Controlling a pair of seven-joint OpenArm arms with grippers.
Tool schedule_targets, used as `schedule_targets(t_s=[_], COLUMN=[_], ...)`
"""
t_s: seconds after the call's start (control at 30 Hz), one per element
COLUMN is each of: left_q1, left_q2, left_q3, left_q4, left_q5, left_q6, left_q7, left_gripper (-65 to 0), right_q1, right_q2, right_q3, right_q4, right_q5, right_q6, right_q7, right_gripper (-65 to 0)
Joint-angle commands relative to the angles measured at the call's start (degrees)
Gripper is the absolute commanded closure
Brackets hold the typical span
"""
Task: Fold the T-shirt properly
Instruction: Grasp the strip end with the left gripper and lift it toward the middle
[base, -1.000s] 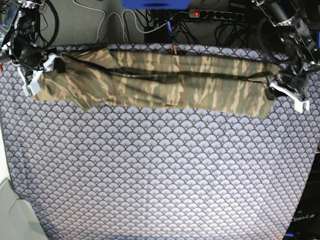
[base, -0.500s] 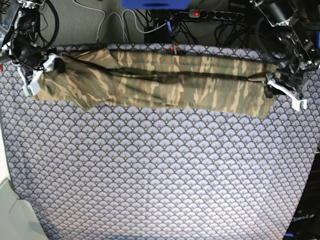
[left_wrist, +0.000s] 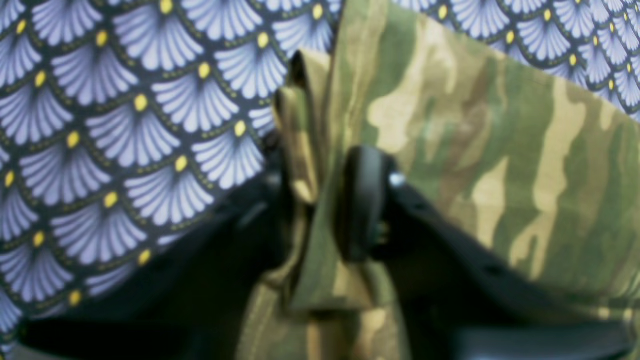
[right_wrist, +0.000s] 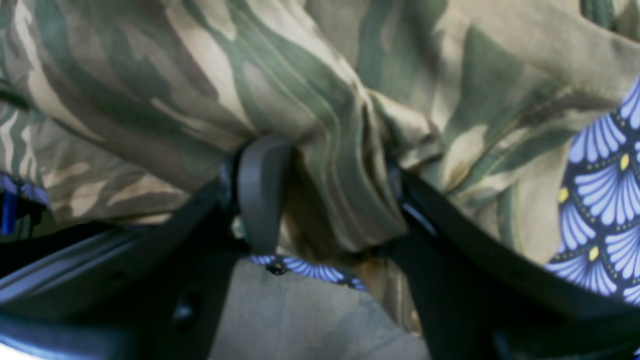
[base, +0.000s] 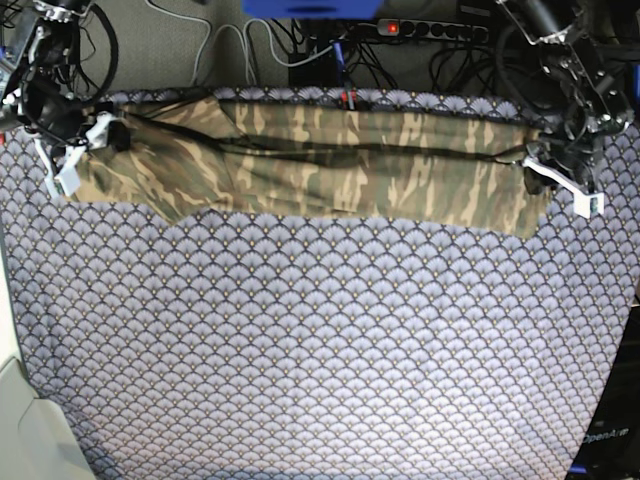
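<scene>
T-shirt (base: 320, 165), soft cloth in olive, tan and brown camouflage print, lies as a long folded band across the far part of the counter, spanning nearly its full width. Beneath it, purple-grey fan-scale patterned cloth (base: 320, 340) covers the counter. Left claw (left_wrist: 325, 200), black-fingered, clamped on a bunched edge of the shirt at the band's end; cloth pinched between its pads, folds standing up. Right claw (right_wrist: 325, 200), at the opposite end, has a thick gathered wad of shirt cloth between its fingers, the fingers standing fairly wide around it and pressed against it. Behind the counter: black cables and a power strip (base: 430, 30) with a red light.
</scene>
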Motion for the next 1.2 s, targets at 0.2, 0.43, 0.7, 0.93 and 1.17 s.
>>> schedule_targets(t_s=[0.2, 0.43, 0.7, 0.93, 1.17], left_q1=[-1.16, -0.55, -1.25, -0.46, 4.73], left_q2=[0.79, 2.72, 6.85, 12.30, 15.29], left_q3=[0.56, 7.42, 19.99, 29.05, 36.87], left_q4=[2.43, 18.07, 33.81, 34.95, 35.48], left_q5=[1.37, 1.37, 1.90, 5.07, 12.10], left_q6=[-0.37, -0.37, 0.07, 2.18, 16.69], left_q7=[8.95, 9.30, 17.65, 17.83, 8.69], left_gripper=[-0.3, -0.3, -0.3, -0.3, -0.3], right_q1=[0.33, 0.33, 0.25, 0.33, 0.42], right_q2=[0.81, 0.81, 0.81, 0.81, 0.81], right_q3=[0.32, 0.32, 0.23, 0.23, 0.23], right_q4=[0.70, 0.70, 0.70, 0.70, 0.70], right_q5=[0.27, 0.27, 0.27, 0.27, 0.27], right_q6=[0.17, 0.17, 0.17, 0.17, 0.17], right_q7=[0.87, 0.87, 0.78, 0.78, 0.87], right_gripper=[-28.0, -28.0, -27.9, -27.8, -27.8])
